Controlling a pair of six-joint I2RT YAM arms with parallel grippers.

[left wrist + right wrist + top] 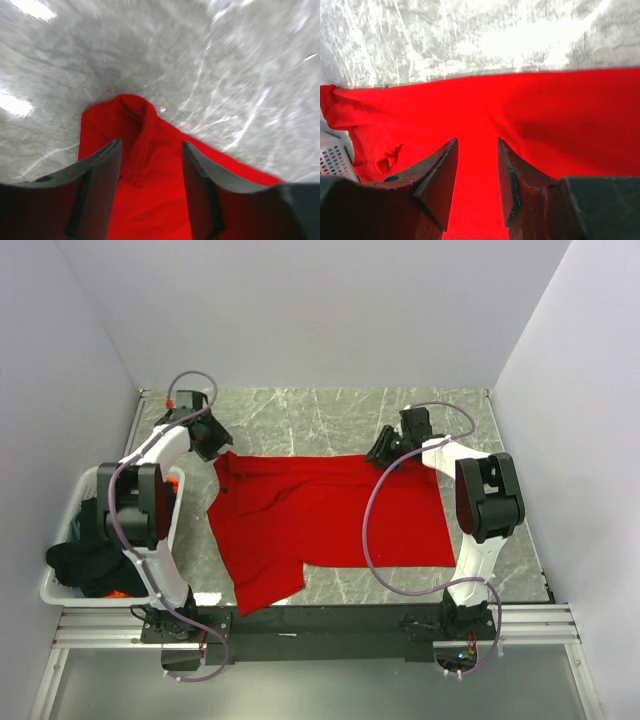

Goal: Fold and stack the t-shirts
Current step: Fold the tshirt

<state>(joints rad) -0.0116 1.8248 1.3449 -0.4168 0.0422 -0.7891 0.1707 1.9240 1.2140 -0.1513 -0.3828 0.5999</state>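
A plain red t-shirt (320, 520) lies spread on the marble table, one sleeve hanging toward the near edge. My left gripper (215, 448) is open just above its far left corner; the left wrist view shows the bunched red corner (135, 120) between the open fingers. My right gripper (380, 452) is open above the shirt's far right edge; the right wrist view shows flat red cloth (480, 115) between the fingers. Black t-shirts (85, 555) lie heaped in the basket at left.
A white slotted basket (58, 592) stands at the table's left edge, also showing in the right wrist view (332, 157). The grey marble tabletop (330, 415) is bare behind the shirt. White walls close in on three sides.
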